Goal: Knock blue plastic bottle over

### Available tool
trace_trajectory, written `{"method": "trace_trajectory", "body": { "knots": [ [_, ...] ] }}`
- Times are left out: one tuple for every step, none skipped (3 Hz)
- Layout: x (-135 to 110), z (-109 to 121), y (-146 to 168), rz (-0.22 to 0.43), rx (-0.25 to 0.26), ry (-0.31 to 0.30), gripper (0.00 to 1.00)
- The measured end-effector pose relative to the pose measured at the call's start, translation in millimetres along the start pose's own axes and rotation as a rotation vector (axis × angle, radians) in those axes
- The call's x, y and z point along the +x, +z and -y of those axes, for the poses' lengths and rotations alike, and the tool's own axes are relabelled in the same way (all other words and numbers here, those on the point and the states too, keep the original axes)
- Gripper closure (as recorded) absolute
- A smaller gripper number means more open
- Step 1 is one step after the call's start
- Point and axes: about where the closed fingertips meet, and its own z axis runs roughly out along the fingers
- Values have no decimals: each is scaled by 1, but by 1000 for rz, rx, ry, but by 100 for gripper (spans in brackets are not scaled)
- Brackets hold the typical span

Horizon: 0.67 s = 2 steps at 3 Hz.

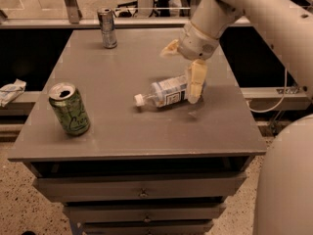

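The blue plastic bottle (168,92) lies on its side near the middle of the grey table top (122,126), white cap pointing left toward the front. My gripper (179,75) hangs over the bottle's base end, open. One tan finger (195,81) points down in front of the bottle's right end; whether it touches is unclear. The other finger (169,48) sticks out to the upper left, clear of the bottle.
A green drink can (69,108) stands upright near the front left edge. A slim silver can (107,28) stands at the back left. Drawers sit below the table. My white arm fills the right side.
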Motion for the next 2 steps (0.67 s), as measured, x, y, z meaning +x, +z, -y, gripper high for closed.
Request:
{"method": "trace_trajectory", "body": {
  "knots": [
    [41,6,-84,73,216,189,0],
    [73,0,-127,129,325,306,0]
  ]
}}
